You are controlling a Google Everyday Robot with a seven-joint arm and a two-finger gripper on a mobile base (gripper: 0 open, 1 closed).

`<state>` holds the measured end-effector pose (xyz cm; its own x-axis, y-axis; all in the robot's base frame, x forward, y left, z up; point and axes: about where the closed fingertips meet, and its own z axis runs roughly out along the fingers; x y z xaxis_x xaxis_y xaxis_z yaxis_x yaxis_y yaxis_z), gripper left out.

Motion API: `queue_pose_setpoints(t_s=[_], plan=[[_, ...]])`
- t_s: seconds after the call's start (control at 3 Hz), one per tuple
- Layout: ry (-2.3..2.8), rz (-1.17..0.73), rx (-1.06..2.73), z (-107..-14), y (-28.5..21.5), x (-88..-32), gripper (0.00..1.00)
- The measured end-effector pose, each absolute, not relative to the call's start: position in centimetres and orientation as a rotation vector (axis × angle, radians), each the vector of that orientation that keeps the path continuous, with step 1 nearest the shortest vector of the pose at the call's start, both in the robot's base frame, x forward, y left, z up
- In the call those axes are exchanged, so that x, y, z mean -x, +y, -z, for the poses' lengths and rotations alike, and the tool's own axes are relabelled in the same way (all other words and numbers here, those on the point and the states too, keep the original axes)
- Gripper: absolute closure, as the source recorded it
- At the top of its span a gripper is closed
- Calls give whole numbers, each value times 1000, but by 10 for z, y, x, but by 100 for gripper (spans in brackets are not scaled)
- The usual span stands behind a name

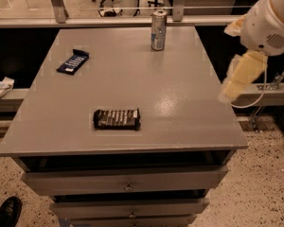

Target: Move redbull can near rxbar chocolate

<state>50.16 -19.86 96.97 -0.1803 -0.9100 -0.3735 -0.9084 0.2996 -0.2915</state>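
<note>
The redbull can [158, 30] stands upright near the far edge of the grey table [180, 93], slim and silver with blue patches. The rxbar chocolate [117, 118] lies flat near the table's front edge, left of centre, in a dark wrapper with pale lettering. The can and the bar are far apart. My gripper [239, 79] hangs from the white arm at the right, over the table's right edge. It is a cream-coloured, motion-blurred shape, well to the right of and nearer than the can, and it holds nothing I can see.
A smaller dark blue wrapped bar [73, 61] lies at the table's left. Drawers [128, 181] sit below the tabletop. A white object [0, 89] lies on a ledge at the left. A black shoe [4, 213] is on the floor at bottom left.
</note>
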Motion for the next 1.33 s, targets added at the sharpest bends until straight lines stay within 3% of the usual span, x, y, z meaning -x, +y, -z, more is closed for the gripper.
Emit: queue_pose_setpoints(t_s=[0.67, 1.33], plan=[[1905, -169, 1325, -958, -149, -659, 0], [1881, -203, 1257, -953, -152, -665, 0]])
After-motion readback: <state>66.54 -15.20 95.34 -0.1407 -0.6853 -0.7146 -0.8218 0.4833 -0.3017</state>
